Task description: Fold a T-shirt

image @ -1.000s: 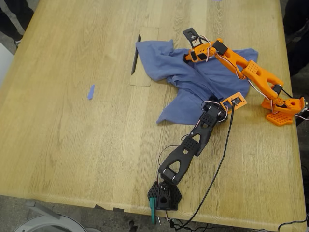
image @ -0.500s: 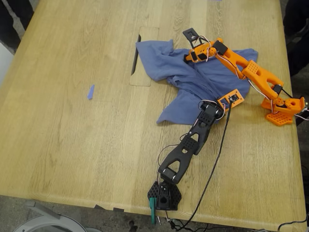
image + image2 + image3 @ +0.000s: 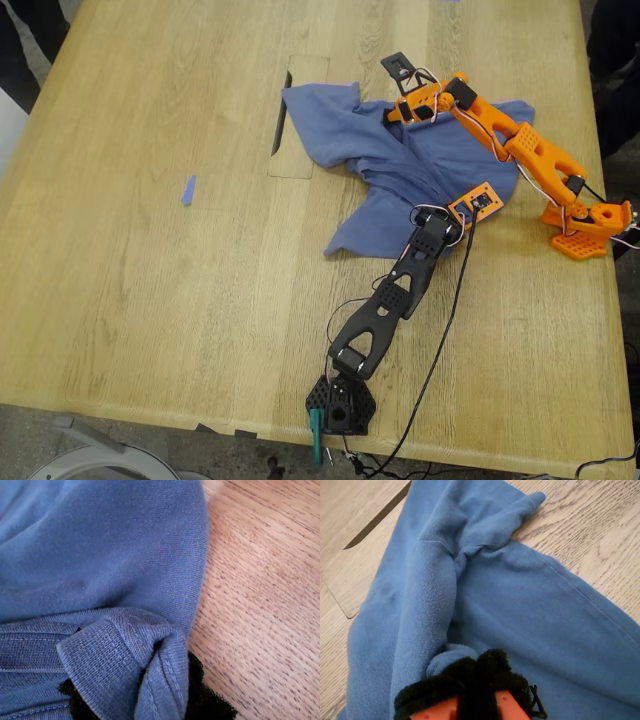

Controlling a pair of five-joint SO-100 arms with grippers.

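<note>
Wrist views show both my first gripper (image 3: 145, 700) & my second gripper (image 3: 475, 690) pinching folds of the T-shirt (image 3: 400, 165) bunched on the table (image 3: 150, 300), prob. thin grips, so if you lift fast the cloth could slip out.

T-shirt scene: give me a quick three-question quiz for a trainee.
1. True or false: the T-shirt lies neatly folded.
2. What does my first hand pinch? A) a fold of the shirt's hem B) the tape C) a cable
3. Fill in: my second hand sits on the ___-coloured arm.
Key: 1 false, it lies crumpled; 2 A; 3 orange.
</note>
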